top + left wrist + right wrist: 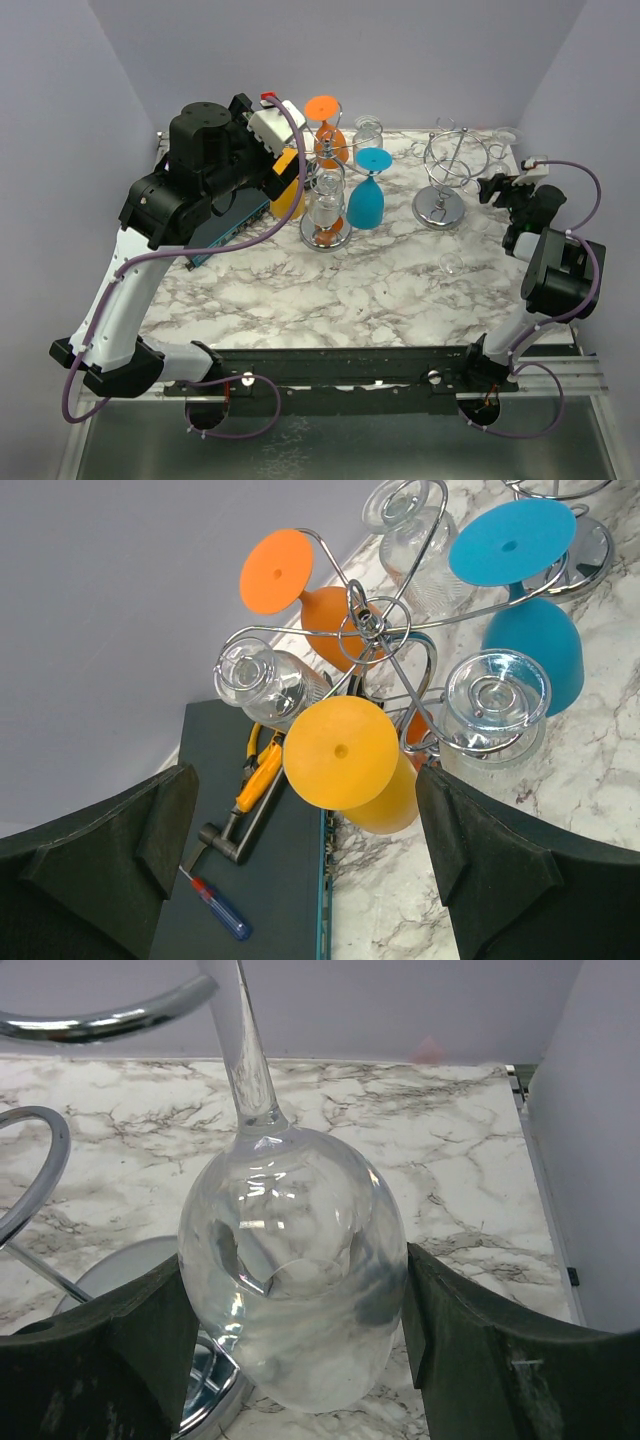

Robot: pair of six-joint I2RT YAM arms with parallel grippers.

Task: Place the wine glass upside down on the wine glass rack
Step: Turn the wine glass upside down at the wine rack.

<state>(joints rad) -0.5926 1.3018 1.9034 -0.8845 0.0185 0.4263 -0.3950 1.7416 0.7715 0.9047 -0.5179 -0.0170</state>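
Right gripper is partly closed, pads against both sides of the clear wine glass bowl. Glass is inverted, stem up beside a chrome arm of the wine glass rack. Foot is out of the right wrist view, so can't tell if it's seated. Step looks like hanging. Next likely needs the stem slid into the slot, then release. Left gripper is wide open and empty, above the other rack farther off. No readable writing.
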